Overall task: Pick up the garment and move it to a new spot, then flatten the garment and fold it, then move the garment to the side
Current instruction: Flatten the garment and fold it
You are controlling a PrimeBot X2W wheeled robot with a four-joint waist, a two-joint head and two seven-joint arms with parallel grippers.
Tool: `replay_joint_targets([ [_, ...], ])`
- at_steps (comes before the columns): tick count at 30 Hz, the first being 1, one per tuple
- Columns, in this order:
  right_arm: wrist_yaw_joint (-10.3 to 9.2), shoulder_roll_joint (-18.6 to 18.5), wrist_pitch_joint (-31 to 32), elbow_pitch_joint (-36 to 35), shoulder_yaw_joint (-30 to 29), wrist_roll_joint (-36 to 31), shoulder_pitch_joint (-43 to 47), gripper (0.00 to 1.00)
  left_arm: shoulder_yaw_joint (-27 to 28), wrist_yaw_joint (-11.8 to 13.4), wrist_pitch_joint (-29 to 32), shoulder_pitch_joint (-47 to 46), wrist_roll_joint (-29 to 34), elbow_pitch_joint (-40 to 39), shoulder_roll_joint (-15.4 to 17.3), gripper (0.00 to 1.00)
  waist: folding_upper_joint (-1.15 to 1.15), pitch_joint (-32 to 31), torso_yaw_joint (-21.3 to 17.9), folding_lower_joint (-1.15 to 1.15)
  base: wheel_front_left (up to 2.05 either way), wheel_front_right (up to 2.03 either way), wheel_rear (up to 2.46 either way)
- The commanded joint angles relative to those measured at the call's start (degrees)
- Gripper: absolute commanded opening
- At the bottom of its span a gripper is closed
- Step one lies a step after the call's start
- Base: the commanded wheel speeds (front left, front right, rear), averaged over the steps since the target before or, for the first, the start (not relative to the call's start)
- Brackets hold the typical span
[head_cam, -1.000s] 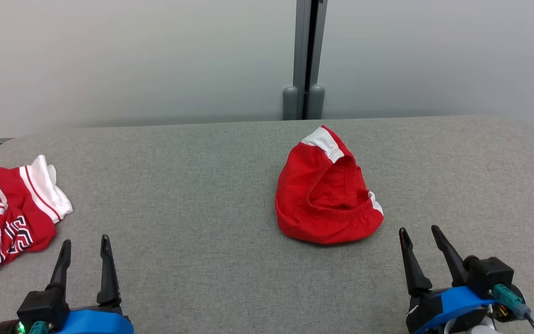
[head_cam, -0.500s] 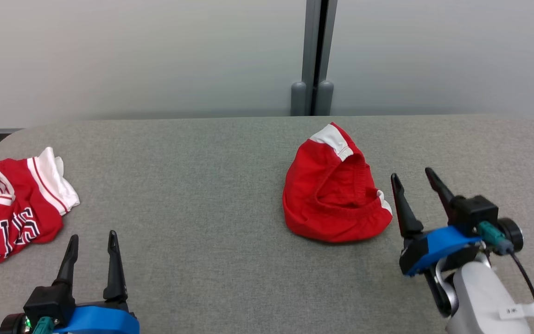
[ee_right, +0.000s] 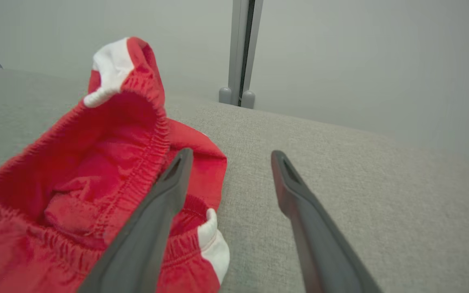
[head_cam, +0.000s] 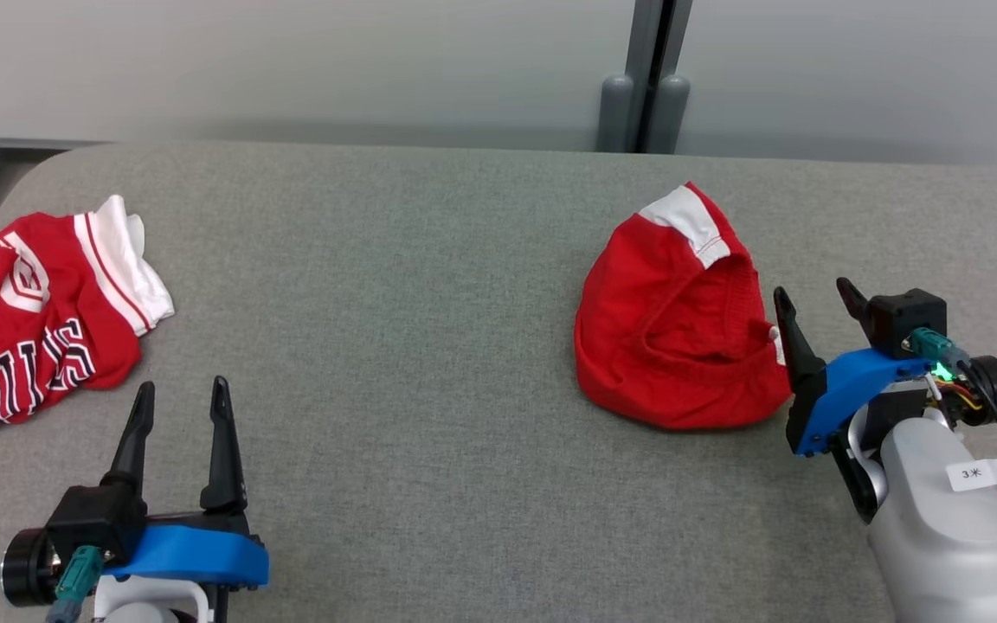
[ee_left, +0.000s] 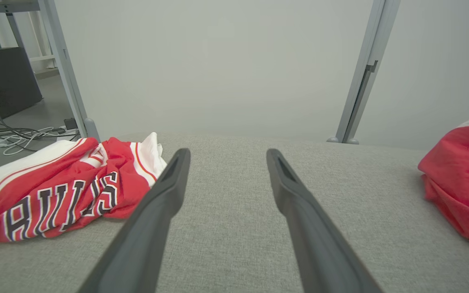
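You've got the garment [head_cam: 680, 329] bunched right of centre on the surface [head_cam: 421, 285], nearer the far edge, waistband gaping up. Right gripper [head_cam: 812, 290] is spread wide at its right side; one finger overlaps the hem, contact unclear from here. Left gripper [head_cam: 183, 384] is spread too, empty, near the front-left corner. Jersey [head_cam: 40, 320] lies at the left edge.
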Motion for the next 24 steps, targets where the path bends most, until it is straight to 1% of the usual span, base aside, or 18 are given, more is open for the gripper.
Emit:
replay_joint_targets([
  [1,0.01,-0.4,0.0,1.7,-0.1,-0.4,-1.5,1.00,0.0,-0.4,-0.2,-1.1,0.0,-0.4,-0.2,1.00,0.00,1.5,1.1,-0.01,0.00,0.00,0.00],
  [8,0.01,0.9,-1.3,11.4,-0.5,-0.5,-4.6,1.00,-1.1,-0.6,-0.2,-4.3,-0.1,0.2,-0.3,1.00,0.00,4.2,2.1,-0.01,0.00,0.00,0.00],
  [15,0.01,2.3,-2.3,17.3,-0.7,-0.2,-3.1,1.00,-1.5,-0.8,-0.2,-4.9,0.0,-0.2,-0.6,1.00,0.00,4.0,2.3,-0.01,0.00,0.00,0.00],
  [16,0.02,2.6,-2.4,17.6,-0.6,0.2,-2.8,0.36,-1.4,-0.8,-0.2,-4.7,0.0,-0.2,-0.6,1.00,0.00,3.9,2.2,-0.01,0.00,0.00,0.00],
  [17,0.02,2.7,-2.5,17.8,-0.6,0.4,-2.6,0.00,-1.4,-0.8,-0.2,-4.6,0.0,-0.3,-0.6,1.00,0.00,3.9,2.1,-0.01,0.00,0.00,0.00],
  [20,0.00,3.0,-2.7,17.1,-1.1,1.7,-1.9,0.00,-1.0,-0.9,-0.2,-4.0,-0.1,-0.4,-0.7,1.00,0.00,3.6,1.4,-0.01,0.00,0.00,0.00],
  [24,0.01,2.8,-2.9,11.5,-2.0,3.0,-1.0,0.00,-0.4,-0.9,-0.2,-3.6,-0.4,-0.5,-0.8,1.00,0.00,2.8,0.2,-0.01,0.00,0.00,0.00],
])
